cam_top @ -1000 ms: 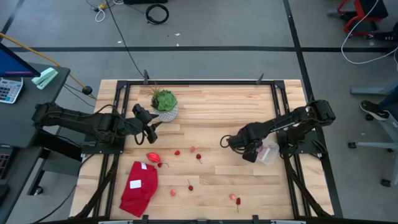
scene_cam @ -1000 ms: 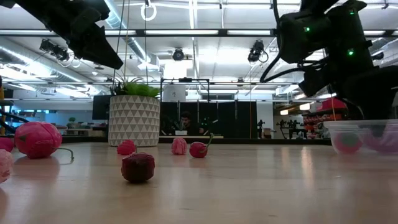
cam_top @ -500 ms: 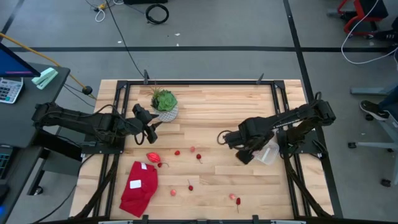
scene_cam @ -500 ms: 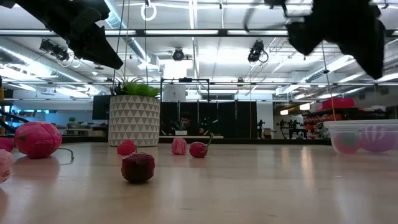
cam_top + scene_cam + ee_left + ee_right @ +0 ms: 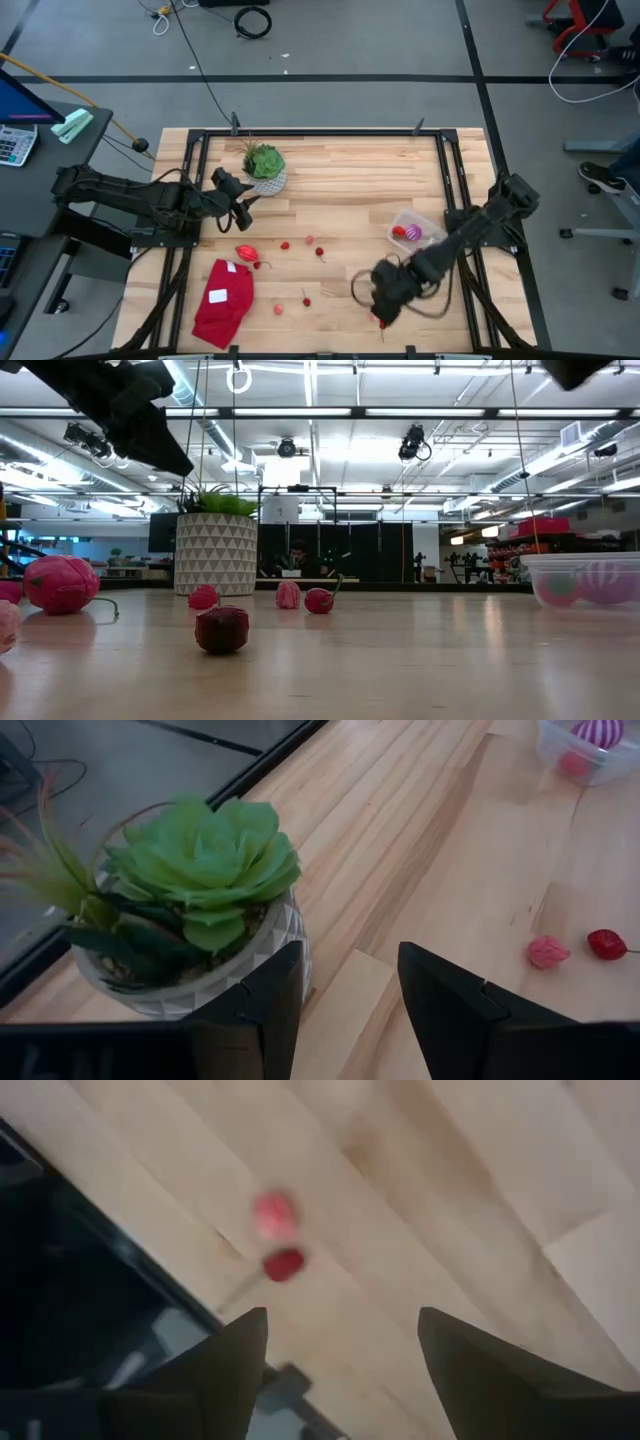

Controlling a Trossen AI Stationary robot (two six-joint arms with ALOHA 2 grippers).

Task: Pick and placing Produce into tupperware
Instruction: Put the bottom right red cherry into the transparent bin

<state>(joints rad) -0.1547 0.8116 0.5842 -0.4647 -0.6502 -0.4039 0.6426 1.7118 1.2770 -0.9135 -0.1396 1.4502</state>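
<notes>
The clear tupperware (image 5: pixel 415 232) stands at the table's right and holds a red piece and the purple-and-white striped ball (image 5: pixel 603 582). Small red and pink produce lies loose mid-table (image 5: pixel 309 241), with a larger pink-red piece (image 5: pixel 246 253) to the left. My right gripper (image 5: pixel 375 303) is open and empty, above a pink piece (image 5: pixel 273 1213) and a red piece (image 5: pixel 284 1264) by the near edge. My left gripper (image 5: pixel 243 205) is open and empty, raised beside the plant pot (image 5: pixel 190 920).
A red cloth with a white label (image 5: pixel 224 298) lies at the near left. The green plant in its white patterned pot (image 5: pixel 264 166) stands at the far left. The black table frame runs along all edges (image 5: pixel 330 132). Bare wood lies between the loose produce and the tupperware.
My right gripper has swung away from the tupperware toward the table's near edge and now hangs over the two small pieces there. The tupperware, earlier partly covered by the gripper in the high view, now shows its contents, with only its near-right corner still covered by the arm.
</notes>
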